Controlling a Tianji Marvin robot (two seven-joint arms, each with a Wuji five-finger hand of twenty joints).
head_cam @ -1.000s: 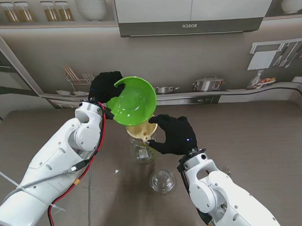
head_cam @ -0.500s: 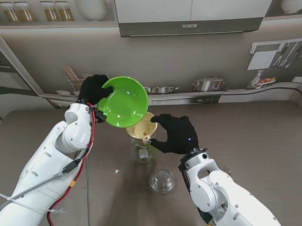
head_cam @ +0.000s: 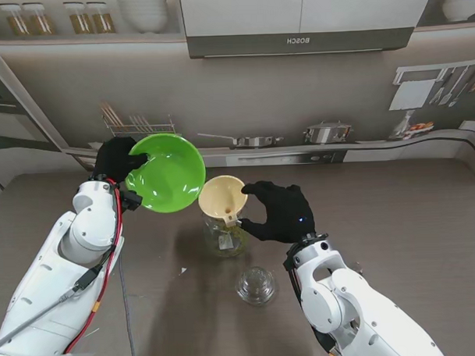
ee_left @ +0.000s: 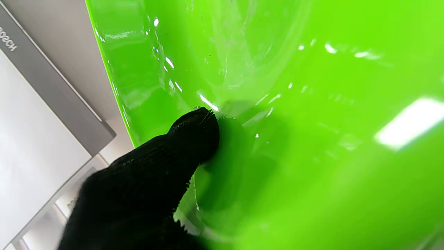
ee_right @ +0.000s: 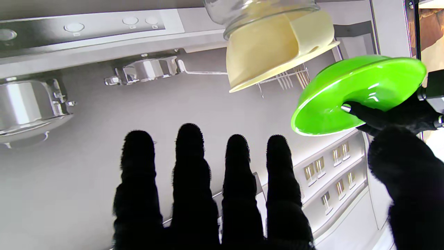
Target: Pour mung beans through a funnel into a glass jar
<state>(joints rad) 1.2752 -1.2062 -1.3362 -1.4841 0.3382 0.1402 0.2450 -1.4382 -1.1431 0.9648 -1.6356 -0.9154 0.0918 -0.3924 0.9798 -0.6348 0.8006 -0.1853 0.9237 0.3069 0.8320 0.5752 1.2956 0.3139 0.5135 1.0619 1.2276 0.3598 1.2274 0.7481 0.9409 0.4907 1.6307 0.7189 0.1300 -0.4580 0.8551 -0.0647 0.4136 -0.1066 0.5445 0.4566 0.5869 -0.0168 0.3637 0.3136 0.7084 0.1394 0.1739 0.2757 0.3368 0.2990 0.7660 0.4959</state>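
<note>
My left hand [head_cam: 116,157] is shut on the rim of a bright green bowl [head_cam: 165,173], holding it in the air, tilted, left of the jar. The bowl's inside [ee_left: 312,104] looks empty, with a gloved finger [ee_left: 156,173] pressed against it. A cream funnel [head_cam: 222,198] sits in the mouth of the glass jar [head_cam: 225,237], which shows something greenish low inside. My right hand [head_cam: 282,213] is open just right of the funnel. Its fingers [ee_right: 215,194] are stretched out and spread, short of the funnel [ee_right: 274,45] and the bowl [ee_right: 353,93].
A glass lid [head_cam: 255,285] lies on the brown table [head_cam: 395,219], nearer to me than the jar and close to my right forearm. A kitchen backdrop with shelves and pots stands behind the table's far edge.
My left hand has carried the green bowl left, away from above the funnel, so the funnel's mouth is now uncovered. The right hand, funnel and jar have not moved.
</note>
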